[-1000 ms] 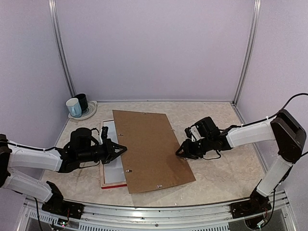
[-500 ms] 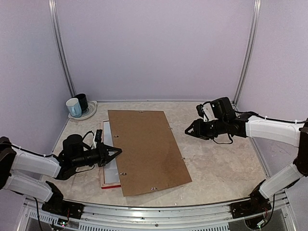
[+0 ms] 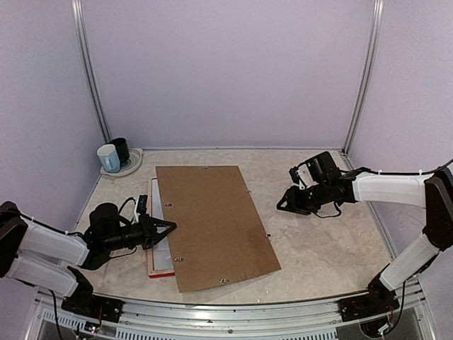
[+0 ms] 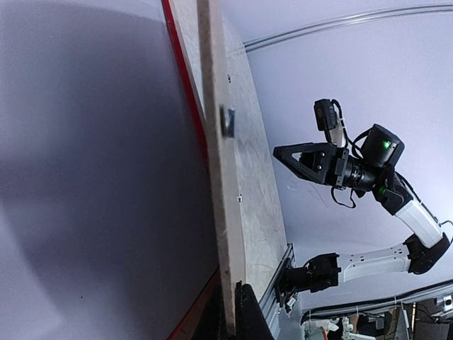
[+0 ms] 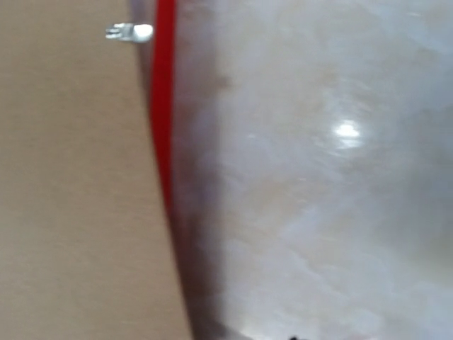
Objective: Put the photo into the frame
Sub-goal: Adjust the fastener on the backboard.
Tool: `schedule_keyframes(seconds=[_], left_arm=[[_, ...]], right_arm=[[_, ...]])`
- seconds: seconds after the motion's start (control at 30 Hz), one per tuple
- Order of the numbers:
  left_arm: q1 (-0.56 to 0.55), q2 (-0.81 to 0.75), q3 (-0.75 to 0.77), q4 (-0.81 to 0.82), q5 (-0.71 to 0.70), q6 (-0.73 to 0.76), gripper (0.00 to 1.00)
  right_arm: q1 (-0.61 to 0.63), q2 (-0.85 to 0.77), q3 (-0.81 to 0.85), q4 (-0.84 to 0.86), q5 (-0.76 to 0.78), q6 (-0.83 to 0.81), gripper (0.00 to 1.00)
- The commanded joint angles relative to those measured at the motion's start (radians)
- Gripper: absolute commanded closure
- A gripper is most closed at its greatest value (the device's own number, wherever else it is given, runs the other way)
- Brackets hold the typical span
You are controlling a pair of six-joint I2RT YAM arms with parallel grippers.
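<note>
My L gripper (image 3: 170, 227) is pinched tight on the left edge of the brown backing board (image 3: 212, 223). R gripper (image 3: 283, 205) hangs just off the board's right side, holding nothing; can't tell its gap. Frame (image 3: 163, 274) lies flat on table (image 3: 325, 241) under the board, left strip poking out.

The brown backing board (image 4: 216, 184) shows edge-on, with a metal clip (image 4: 227, 121) on it. Just left of it runs a red strip of the frame (image 4: 182, 71). Right of it lies tabletop (image 4: 255, 191), the right hand (image 4: 279, 151) hovering beyond.
</note>
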Motion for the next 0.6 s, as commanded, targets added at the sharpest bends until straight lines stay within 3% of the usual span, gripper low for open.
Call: schedule_keyframes(seconds=[0.0, 0.57], left_arm=[[0.022, 0.009, -0.021, 0.049, 0.001, 0.037, 1.00], [0.074, 0.008, -0.047, 0.016, -0.010, 0.057, 1.00]], right_arm=[[0.018, 0.018, -0.012, -0.051, 0.085, -0.030, 0.64], [0.208, 0.107, -0.001, -0.126, 0.214, -0.016, 0.64]])
